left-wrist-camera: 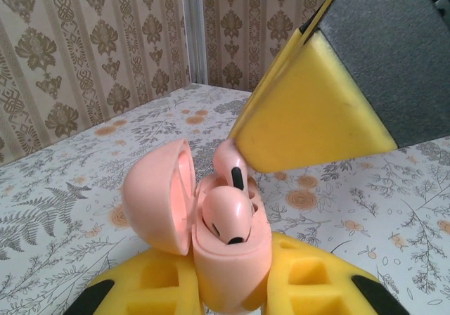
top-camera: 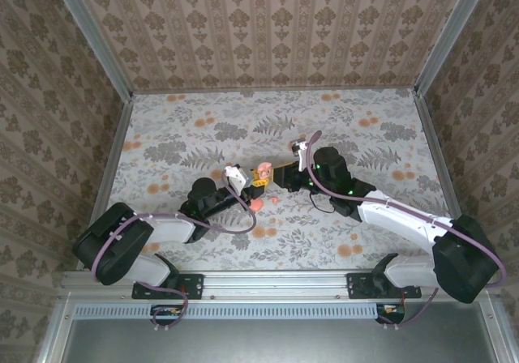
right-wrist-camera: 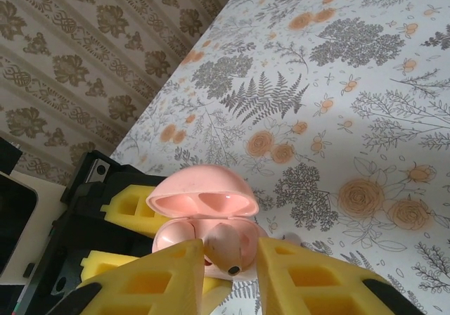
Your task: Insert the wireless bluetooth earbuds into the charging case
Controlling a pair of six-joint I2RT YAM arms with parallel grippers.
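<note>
Floral cloth lies under the charging case, within 3 damask-papered walls.

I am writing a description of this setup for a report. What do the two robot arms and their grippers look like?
The left arm and the right arm each combine bulky black joint housings with a smooth white link, and a thin purple cable runs along each. The left gripper and the right gripper have chunky yellow wedge-shaped fingers with square recesses and black trim.
</note>
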